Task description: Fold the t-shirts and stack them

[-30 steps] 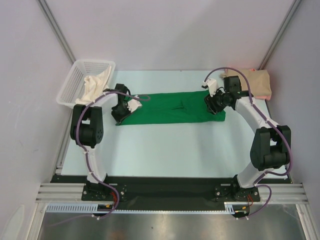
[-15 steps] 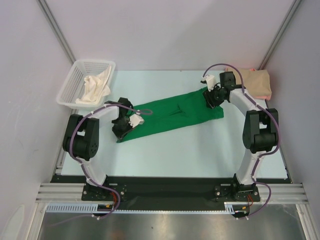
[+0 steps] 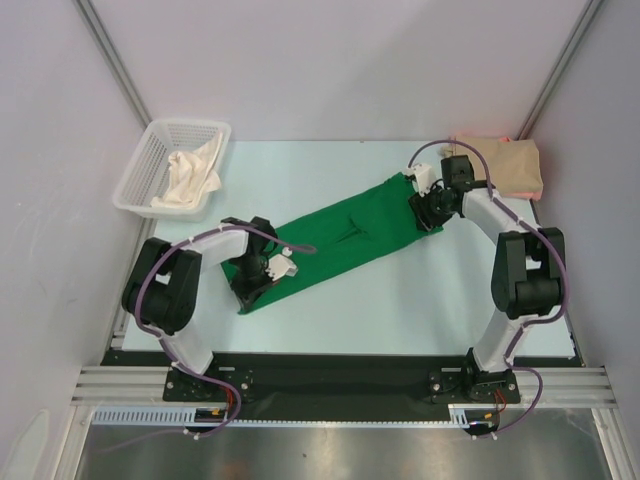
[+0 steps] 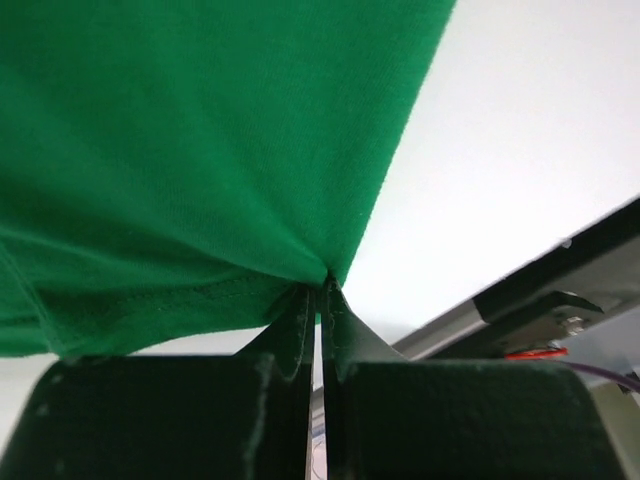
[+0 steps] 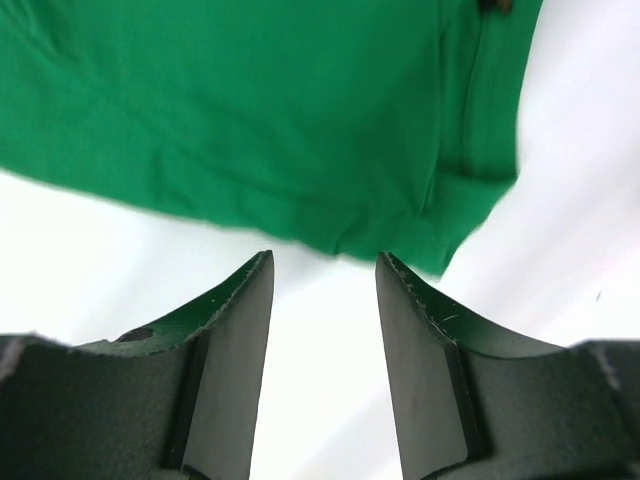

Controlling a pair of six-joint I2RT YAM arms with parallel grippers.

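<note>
Left gripper (image 4: pixel 320 292) pinches the green t-shirt (image 3: pixel 340 235) at its near-left end; right gripper (image 5: pixel 323 262), fingers apart, sits beside the far-right end. Long axis diagonal, near-left to far-right.

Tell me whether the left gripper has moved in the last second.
Yes. The left gripper, shut on the green t-shirt, moved toward the robot's side, farther from the basket.

Long tee (image 3: pixel 345 232) lying slantwise across the table (image 3: pixel 400 300), near-left to far-right, left gripper (image 3: pixel 248 290) at its near-left end, right gripper (image 3: pixel 430 218) at its far-right end, folded tee (image 3: pixel 510 165) in the far right corner, basket (image 3: pixel 188 124) far left, cloth (image 3: pixel 192 172) in it.
</note>
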